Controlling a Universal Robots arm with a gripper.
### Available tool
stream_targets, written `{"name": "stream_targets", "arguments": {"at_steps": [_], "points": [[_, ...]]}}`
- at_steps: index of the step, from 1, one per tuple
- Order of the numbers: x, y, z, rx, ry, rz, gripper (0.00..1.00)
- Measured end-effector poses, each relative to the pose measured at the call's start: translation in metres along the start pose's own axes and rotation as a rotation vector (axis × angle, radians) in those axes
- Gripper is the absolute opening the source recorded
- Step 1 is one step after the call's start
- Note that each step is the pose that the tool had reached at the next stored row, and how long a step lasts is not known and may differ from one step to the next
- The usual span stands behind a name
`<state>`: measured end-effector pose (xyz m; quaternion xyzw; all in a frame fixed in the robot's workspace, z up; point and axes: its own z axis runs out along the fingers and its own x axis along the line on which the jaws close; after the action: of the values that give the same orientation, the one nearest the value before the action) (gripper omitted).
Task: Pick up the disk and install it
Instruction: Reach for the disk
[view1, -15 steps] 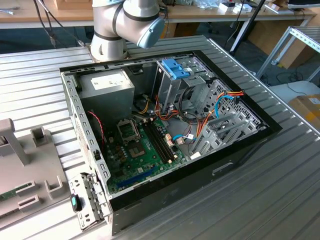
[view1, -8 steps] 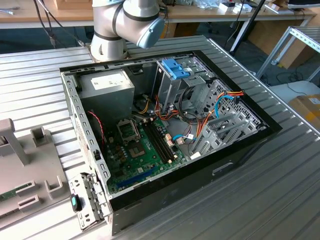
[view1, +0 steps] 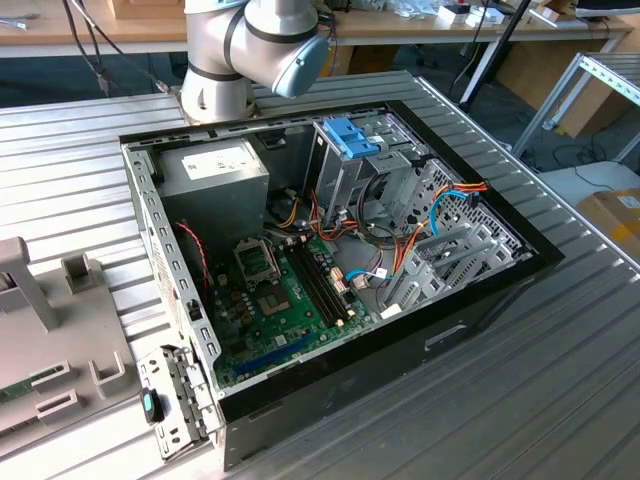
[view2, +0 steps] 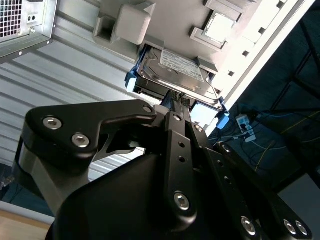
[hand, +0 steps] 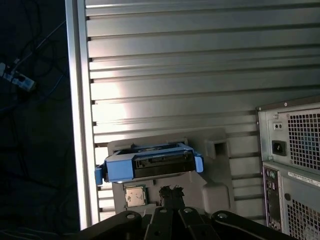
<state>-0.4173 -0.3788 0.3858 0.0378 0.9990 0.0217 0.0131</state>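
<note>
Grey disk with blue rails lies in holder at table edge | gripper close over it, shut | tip: I'd go straight down, squeeze both sides evenly, keep it flat

From my station, the exterior view gives me the arm as fat, rounded joint housings in silver-grey. A pale blue round cap closes the end of one joint, and a thin darker seam rings the lower housing. In both wrist views the tool is matt black. The second wrist view shows me a broad body with smooth edges and flat linkage bars fanning off it, pinned with bright silver socket-head screws. Small round holes dot the centre bar. In the first wrist view I see black bars with pale screws at their pivots.
</note>
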Motion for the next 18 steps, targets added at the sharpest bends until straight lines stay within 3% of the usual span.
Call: {"name": "stream_targets", "arguments": {"at_steps": [10, 12, 13, 15, 18], "points": [[0.0016, -0.0001, 0.0001, 0.0, -0.0001, 0.0, 0.11], [0.0067, -0.0005, 0.0, 0.0, -0.0001, 0.0, 0.11], [0.0145, -0.001, -0.0001, -0.0001, -0.0002, 0.0, 0.11], [0.0196, -0.0012, -0.0003, 0.0, 0.0, 0.0, 0.11], [0.0285, 0.0041, 0.0007, -0.0001, -0.0001, 0.0, 0.11]]}}
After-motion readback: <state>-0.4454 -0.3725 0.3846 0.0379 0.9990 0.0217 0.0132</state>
